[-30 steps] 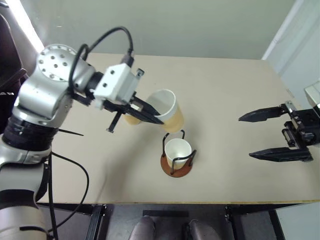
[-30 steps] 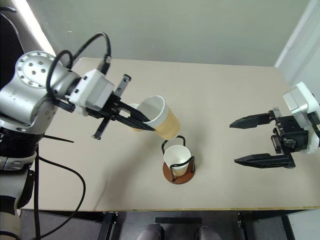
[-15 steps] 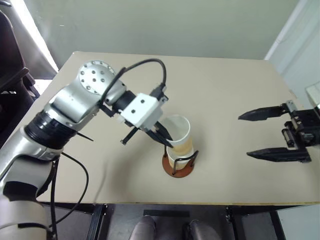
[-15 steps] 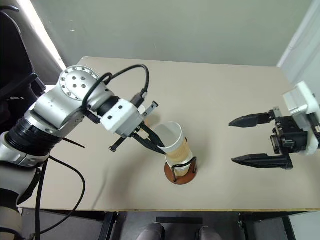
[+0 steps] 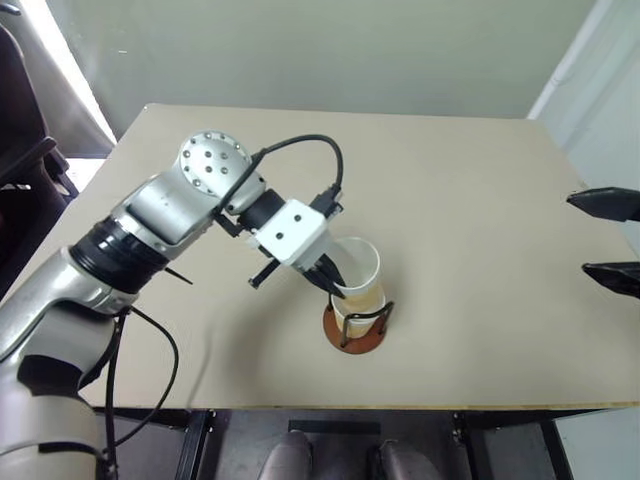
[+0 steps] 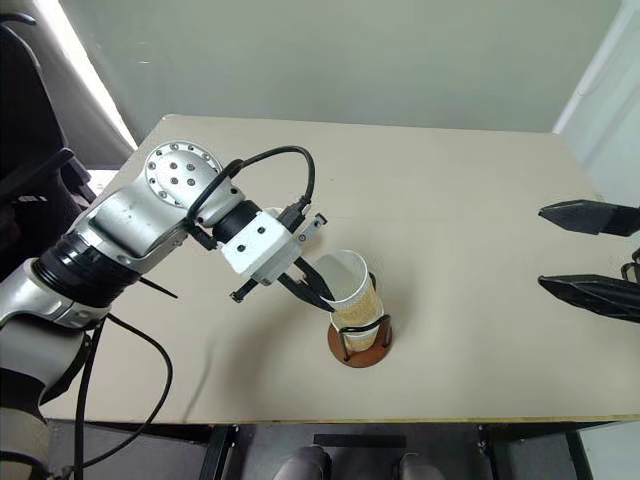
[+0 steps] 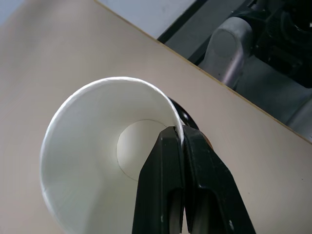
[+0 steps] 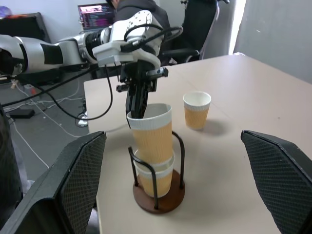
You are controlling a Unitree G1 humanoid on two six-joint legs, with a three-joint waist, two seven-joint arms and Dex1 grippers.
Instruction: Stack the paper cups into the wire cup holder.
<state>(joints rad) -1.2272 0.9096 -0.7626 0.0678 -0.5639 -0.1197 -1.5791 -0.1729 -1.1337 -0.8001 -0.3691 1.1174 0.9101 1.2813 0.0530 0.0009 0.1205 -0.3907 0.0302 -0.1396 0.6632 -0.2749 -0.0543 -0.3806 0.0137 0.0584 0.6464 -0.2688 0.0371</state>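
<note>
Beige tabletop (image 5: 480,200) under a pale green wall, a white corner at the right; beyond the table in the right wrist view, a dark office chair (image 8: 197,22) and a lit screen (image 8: 94,9) in the background. Wire cup holder (image 6: 359,345) stands near the front edge of the table, brown disc base with black wire loops. One of the paper cups, the lower cup (image 8: 155,175), sits inside the holder, mostly hidden; only its rim band and lower wall show between the wires. Upper cup (image 6: 350,290) is nested partway into it, tilted slightly, its top half standing above the loops. Left gripper (image 7: 181,141) is clamped on that cup's rim, one black finger inside the mouth and one outside, pinching the wall between them; the cup's white inside and round bottom are plain in the left wrist view, and the fingers cover part of the rim. Third cup (image 8: 197,110) stands upright alone on the table, beyond the holder and well apart; from the head views it is almost wholly hidden behind the left arm. Right gripper (image 6: 590,255) hangs at the table's right side, cut off by the frame edge, fingers spread wide with nothing between them, well apart from the holder
</note>
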